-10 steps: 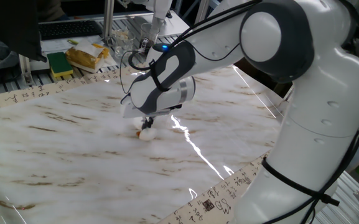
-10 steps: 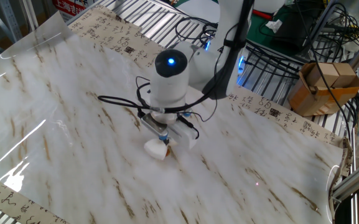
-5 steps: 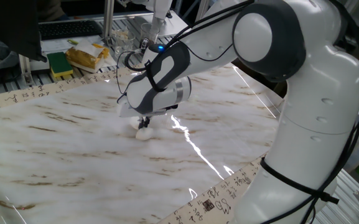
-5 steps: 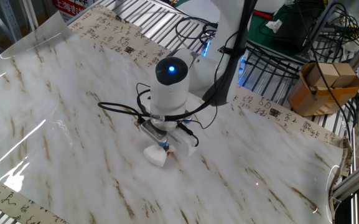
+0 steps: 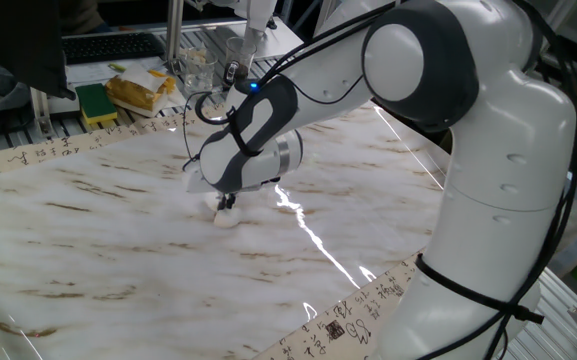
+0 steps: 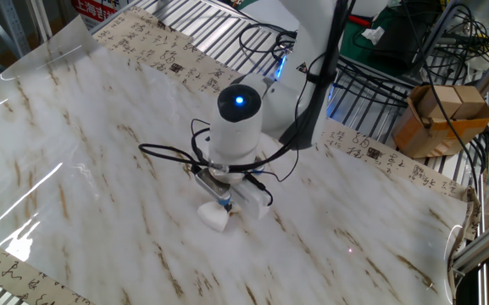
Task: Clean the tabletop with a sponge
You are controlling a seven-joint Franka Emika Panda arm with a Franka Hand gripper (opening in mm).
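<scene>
Right now my hand (image 6: 221,203) points straight down, its fingers closed on the sponge (image 6: 213,217), which sits directly beneath it, pressed flat on the bench (image 6: 100,144) near the middle of the marble-look sheet, well inside the beige band (image 6: 371,154).

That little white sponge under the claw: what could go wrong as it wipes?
The sponge is small and pinched only at its top by the claw, so dragging it across the tabletop might twist it loose. The black cables looping low beside the claw could perhaps brush the surface too.
</scene>
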